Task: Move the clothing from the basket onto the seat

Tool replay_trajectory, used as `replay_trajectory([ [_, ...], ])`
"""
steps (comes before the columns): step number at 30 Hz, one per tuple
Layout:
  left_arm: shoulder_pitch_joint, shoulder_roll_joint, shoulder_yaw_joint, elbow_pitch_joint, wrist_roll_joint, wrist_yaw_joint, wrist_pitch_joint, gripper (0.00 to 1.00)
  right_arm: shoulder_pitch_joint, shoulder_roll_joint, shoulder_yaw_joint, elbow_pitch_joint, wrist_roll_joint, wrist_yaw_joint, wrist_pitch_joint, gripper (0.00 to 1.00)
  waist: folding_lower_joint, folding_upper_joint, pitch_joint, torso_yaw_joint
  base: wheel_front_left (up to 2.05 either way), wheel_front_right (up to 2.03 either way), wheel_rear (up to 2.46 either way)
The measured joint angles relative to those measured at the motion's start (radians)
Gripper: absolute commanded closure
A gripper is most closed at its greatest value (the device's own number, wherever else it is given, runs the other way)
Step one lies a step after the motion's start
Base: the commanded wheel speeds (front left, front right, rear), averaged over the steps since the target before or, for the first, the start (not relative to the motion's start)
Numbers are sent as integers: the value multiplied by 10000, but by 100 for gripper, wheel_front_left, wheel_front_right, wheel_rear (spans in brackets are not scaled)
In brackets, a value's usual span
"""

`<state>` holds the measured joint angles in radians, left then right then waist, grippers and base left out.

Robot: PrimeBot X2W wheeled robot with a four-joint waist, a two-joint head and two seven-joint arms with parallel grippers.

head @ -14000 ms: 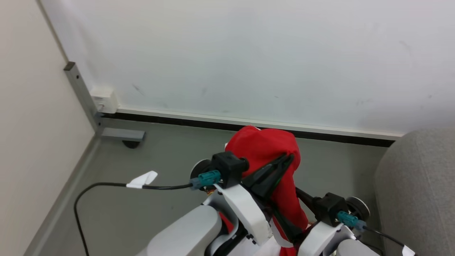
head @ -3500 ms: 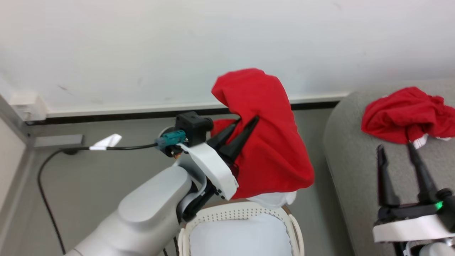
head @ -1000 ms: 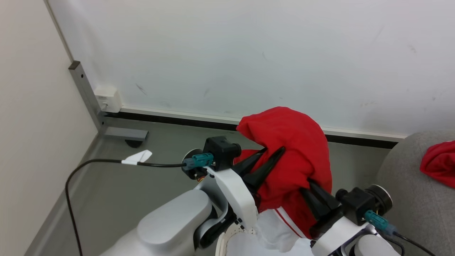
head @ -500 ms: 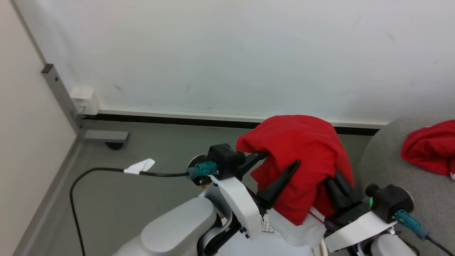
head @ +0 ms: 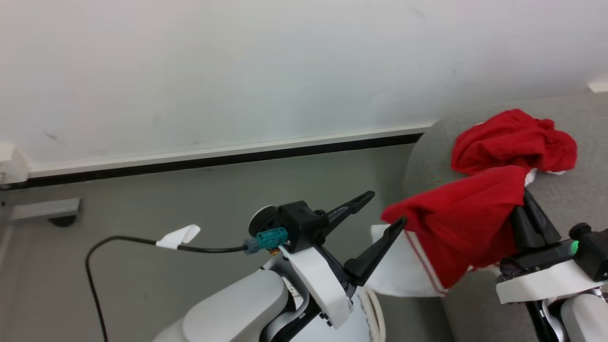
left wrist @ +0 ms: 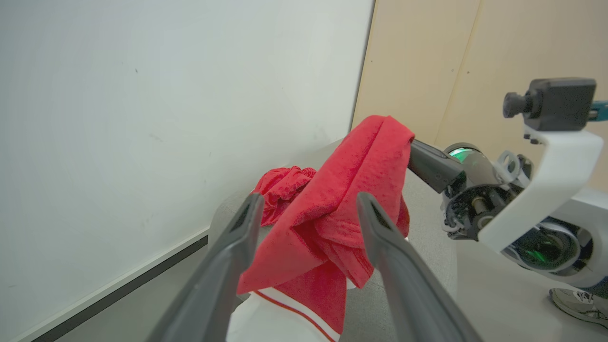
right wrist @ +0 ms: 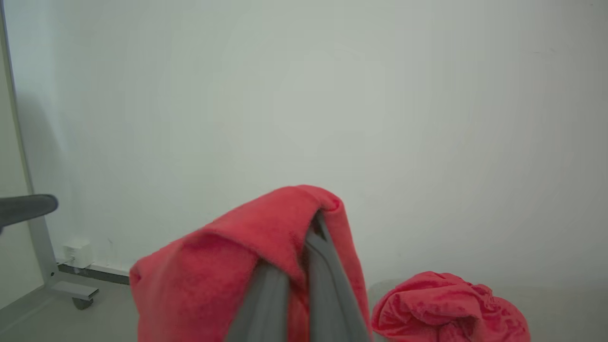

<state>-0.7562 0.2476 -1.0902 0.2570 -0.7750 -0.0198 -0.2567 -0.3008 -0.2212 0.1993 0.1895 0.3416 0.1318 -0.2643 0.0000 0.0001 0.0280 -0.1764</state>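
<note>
one red garment (head: 463,223) hangs pinched in right gripper (head: 528,206); left gripper (head: 386,207) agape

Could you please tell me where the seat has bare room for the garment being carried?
Bare grey seat lies between the crumpled red bundle and the right pincer, and along its front edge below the held garment. Crowded toward the wall, where the bundle sits.
</note>
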Motion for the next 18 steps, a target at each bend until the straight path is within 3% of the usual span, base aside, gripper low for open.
replay_trajectory([
  [10, 268, 54, 153, -431, 775, -148, -63, 0, 600, -8, -1218, -782, -345, 0, 0, 100, 0, 0, 451, -1665, 0, 0, 0],
  [18, 388, 36, 311, -416, 1216, -240, -63, 0, 783, 52, -1494, -1149, -437, 0, 0, 100, 0, 0, 811, -2320, 0, 0, 0],
])
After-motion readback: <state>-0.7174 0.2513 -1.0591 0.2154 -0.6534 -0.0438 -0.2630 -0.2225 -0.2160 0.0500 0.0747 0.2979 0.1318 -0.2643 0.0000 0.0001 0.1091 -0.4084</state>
